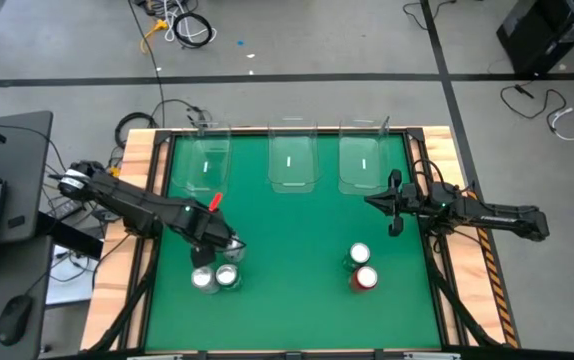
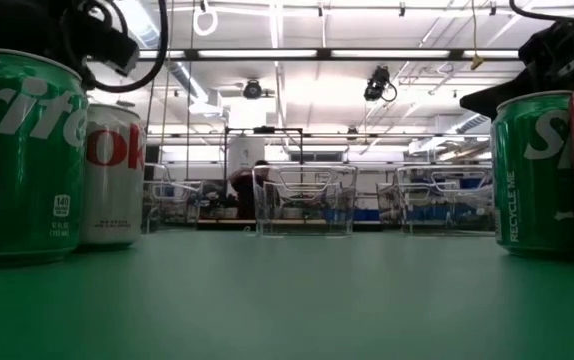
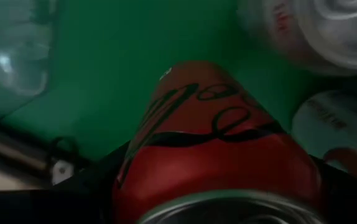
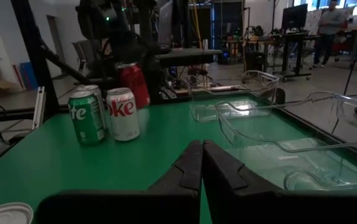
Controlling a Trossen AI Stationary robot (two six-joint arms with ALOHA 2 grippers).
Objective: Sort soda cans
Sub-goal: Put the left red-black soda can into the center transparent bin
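Holding: the left gripper (image 1: 229,245) pinches a red Coca-Cola can (image 3: 209,143) between its jaws, tilted and lifted above the mat, as the right wrist view shows.
Left cluster: a green Sprite can (image 4: 86,116) and a silver Diet Coke can (image 4: 122,114) stand upright, touching, at the near left of the green table (image 1: 297,225), just under the held can.
Right cluster: another Sprite can (image 1: 359,256) and a red can (image 1: 365,279) stand side by side at the near right.
Right gripper (image 4: 202,163): jaws pressed together, empty, hovering at the far right near the bins.
Bins: three clear plastic bins (image 1: 293,160) line the far edge.
Sixth can: probably the silver top (image 4: 4,213) behind the left Sprite in the right wrist view; hard to tell.
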